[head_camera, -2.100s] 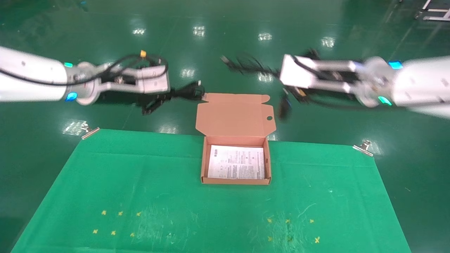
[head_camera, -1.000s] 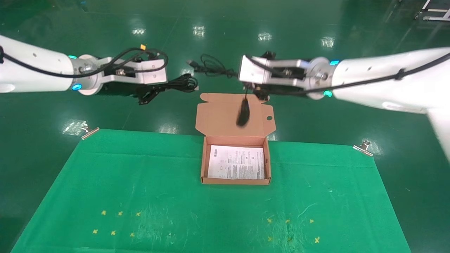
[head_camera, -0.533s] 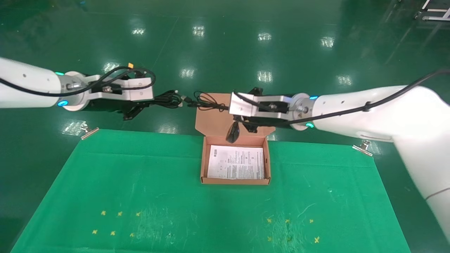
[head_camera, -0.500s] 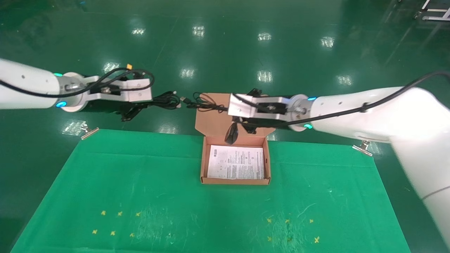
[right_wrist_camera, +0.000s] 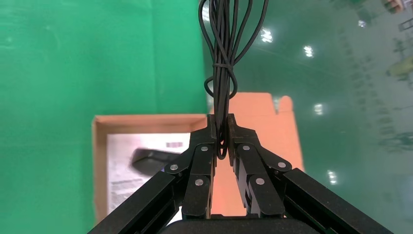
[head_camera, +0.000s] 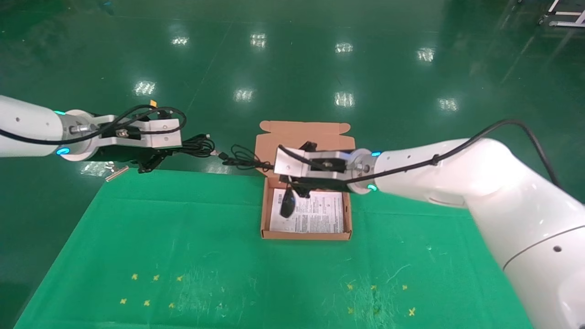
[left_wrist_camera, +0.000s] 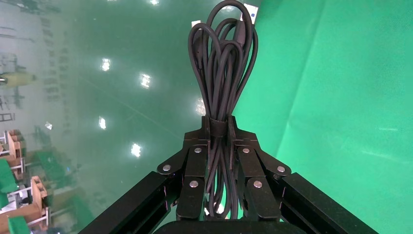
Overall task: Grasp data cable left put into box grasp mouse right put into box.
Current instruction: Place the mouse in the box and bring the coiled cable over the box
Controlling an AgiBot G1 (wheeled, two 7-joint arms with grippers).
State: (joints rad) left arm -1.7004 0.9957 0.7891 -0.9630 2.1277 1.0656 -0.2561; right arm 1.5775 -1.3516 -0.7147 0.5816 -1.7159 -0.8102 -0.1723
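Right hand at frame centre gripping the cord, dangling mouse over box, left hand at left clamping data cable

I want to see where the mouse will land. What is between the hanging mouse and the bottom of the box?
In the head view, the mouse dangles above a printed paper sheet lying in the box.

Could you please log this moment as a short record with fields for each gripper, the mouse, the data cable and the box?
left gripper: shut on the data cable, held above the table's far left edge
right gripper: shut on the mouse's cord, over the box
mouse: dangling on its cord, low over the box's left side
box: open on the green cloth, lid flap back, printed sheet inside
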